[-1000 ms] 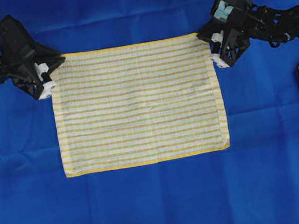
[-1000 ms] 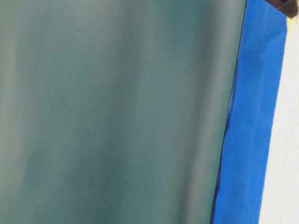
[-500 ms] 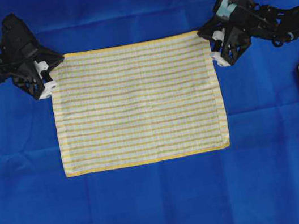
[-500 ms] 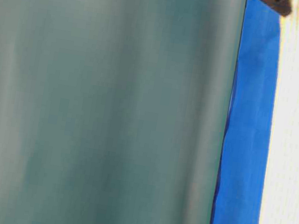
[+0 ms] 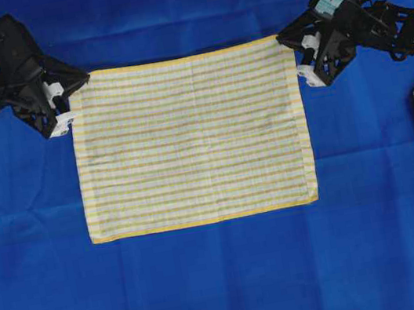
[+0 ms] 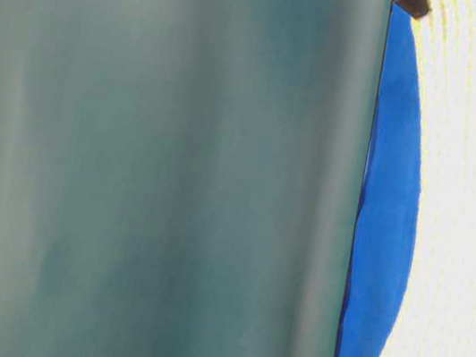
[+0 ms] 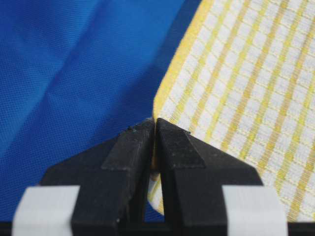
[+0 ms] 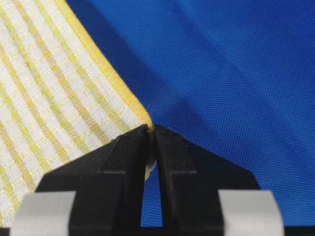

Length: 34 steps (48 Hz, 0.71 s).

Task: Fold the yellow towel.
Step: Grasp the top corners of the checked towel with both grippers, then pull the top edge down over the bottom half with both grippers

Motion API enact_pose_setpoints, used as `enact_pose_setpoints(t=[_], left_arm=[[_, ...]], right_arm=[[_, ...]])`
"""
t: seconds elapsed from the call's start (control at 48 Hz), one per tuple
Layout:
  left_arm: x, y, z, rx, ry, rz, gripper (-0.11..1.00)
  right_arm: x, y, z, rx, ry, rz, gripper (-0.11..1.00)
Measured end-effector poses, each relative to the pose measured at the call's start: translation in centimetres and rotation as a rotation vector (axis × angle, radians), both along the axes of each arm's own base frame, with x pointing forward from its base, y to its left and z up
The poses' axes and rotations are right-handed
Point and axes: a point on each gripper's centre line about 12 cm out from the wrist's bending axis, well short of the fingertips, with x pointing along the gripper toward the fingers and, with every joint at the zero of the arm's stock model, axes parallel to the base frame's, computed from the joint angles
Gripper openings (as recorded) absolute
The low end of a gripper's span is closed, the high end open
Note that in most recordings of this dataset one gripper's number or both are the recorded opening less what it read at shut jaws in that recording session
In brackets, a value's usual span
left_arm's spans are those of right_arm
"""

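- Currently the yellow towel (image 5: 191, 139) lies spread out in a single layer on the blue cloth (image 5: 228, 279), near its middle; no fold is visible yet.
- Left gripper (image 7: 155, 129): jaws pressed together, pinching the towel's far left corner at the hem.
- Right gripper (image 8: 150, 129): jaws pressed together, pinching the towel's far right corner at the hem.
- Far edge of the towel: lifted off the blue cloth at both pinched corners. The wrist views show blue cloth and shadow below each corner, and the table-level view shows the towel hanging in a curve between the two grippers.
- Near edge of the towel: flat on the blue cloth, straight, well apart from both grippers.
- Done, by judgement: both far corners are gripped and the lift has begun.
- Left, by judgement: carry the far edge over to the near edge, align the hems, release both corners. Any further fold also remains.
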Motion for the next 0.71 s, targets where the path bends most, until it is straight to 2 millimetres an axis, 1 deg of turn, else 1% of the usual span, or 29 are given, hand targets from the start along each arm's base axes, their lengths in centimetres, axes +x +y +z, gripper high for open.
enact_pose_setpoints(t=[0.104, 0.25, 0.375, 0.625, 0.708], left_arm=[[0.1, -0.7, 0.1, -0.002, -0.002, -0.023, 0.02], [0.0, -2.3, 0.3, -0.019, -0.014, -0.059, 0.02], [-0.1, -3.7, 0.8, -0.041, -0.037, -0.088, 0.02], [-0.4, -7.3, 2.1, -0.08, -0.043, -0.193, 0.02], [-0.6, -8.5, 2.5, -0.09, -0.041, -0.233, 0.02]], right_arm=[[0.0, 0.2, 0.2, 0.002, -0.003, 0.006, 0.06], [0.3, 1.6, 0.8, 0.015, -0.02, 0.044, 0.06], [-0.2, 2.8, 1.3, 0.044, -0.037, 0.049, 0.06], [-0.8, 6.6, 2.2, 0.101, -0.086, 0.127, 0.06], [-1.0, 8.2, 2.3, 0.129, -0.092, 0.17, 0.06]])
